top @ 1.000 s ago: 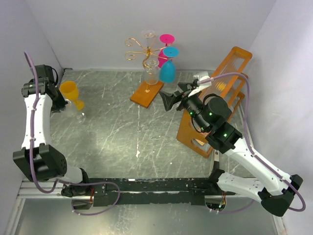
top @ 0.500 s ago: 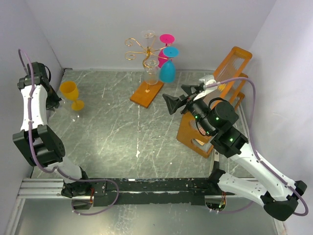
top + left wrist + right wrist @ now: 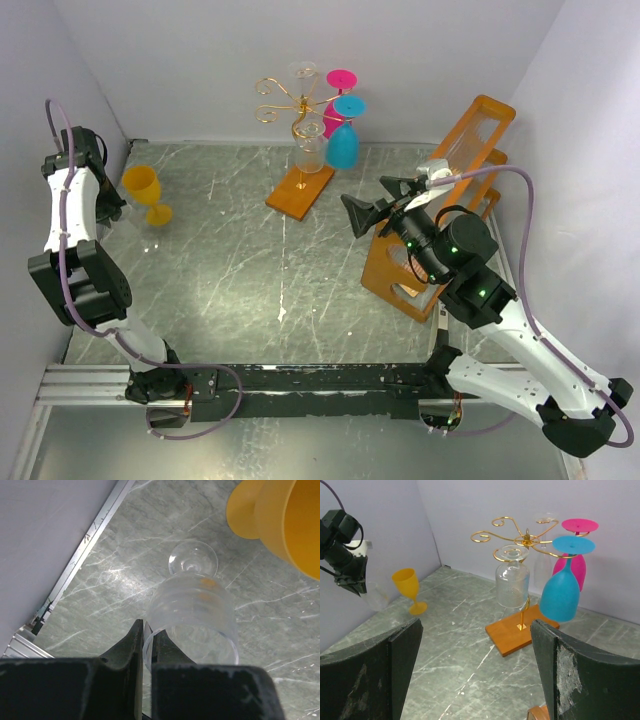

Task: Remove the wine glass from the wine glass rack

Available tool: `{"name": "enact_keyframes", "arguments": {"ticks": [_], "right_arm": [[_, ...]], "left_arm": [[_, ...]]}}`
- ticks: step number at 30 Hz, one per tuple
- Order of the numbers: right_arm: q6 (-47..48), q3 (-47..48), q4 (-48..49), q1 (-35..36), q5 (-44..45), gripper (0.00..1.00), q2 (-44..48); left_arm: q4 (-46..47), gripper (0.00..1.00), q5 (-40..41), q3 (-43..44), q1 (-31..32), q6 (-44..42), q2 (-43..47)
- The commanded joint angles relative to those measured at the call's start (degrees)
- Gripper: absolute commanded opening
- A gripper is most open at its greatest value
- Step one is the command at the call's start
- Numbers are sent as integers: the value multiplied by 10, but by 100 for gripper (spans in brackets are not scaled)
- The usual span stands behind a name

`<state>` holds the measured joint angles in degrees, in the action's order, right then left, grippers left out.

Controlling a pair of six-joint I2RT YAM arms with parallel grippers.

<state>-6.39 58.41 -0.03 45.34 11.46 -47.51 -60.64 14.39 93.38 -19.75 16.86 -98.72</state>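
The left jaws are pinching the rim of a clear ribbed wine glass (image 3: 192, 615), standing narrow on its thin wall with one finger (image 3: 131, 645) outside the bowl and the other inside it. The glass is tilting away from those jaws, its round foot pointing toward the grey marbled worktop (image 3: 250, 280); whether the foot is touching the surface cannot be told. A yellow goblet (image 3: 280, 520) is standing upright just beyond the held glass, near its foot.

The right jaws are gaping wide and holding nothing, facing the wine glass rack (image 3: 522, 540), which is standing well ahead of them and is framed between their two fingers (image 3: 370, 675). The rack's gold wire stem is rising from a flat orange base (image 3: 517, 630). Four glasses are hanging upside down from its scroll arms: a clear hanging glass (image 3: 512, 582) nearest the right jaws, a second clear glass (image 3: 543, 555) behind it, and a blue glass (image 3: 560, 595) and a pink glass (image 3: 577, 555) to the right.

The held glass is sitting far to the left of the right jaws, well apart from the rack. An orange frame (image 3: 485, 115) with clear panels is leaning just beside the right jaws.
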Motion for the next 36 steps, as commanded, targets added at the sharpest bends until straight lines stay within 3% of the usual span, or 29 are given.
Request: {"name": "enact_keyframes", "arguments": {"ticks": [1,15,25,29,36], "right_arm": [[7,-2,-6,-1,6,90,4],[-12,18,-16,-1,-7,90,-5],[-5,63,-80,-1,9,88,-22],[21,99,-127,-1,37,89,-48],[28,203,-226,0,103,84,-152]], "left_arm": [[25,10,15,5,-5,-11,2],[1,46,20,39,-4,-11,16],[-16,65,-4,80,-4,-3,130],[9,69,-106,71,-4,-6,211],[114,74,-394,-52,6,45,333]]}}
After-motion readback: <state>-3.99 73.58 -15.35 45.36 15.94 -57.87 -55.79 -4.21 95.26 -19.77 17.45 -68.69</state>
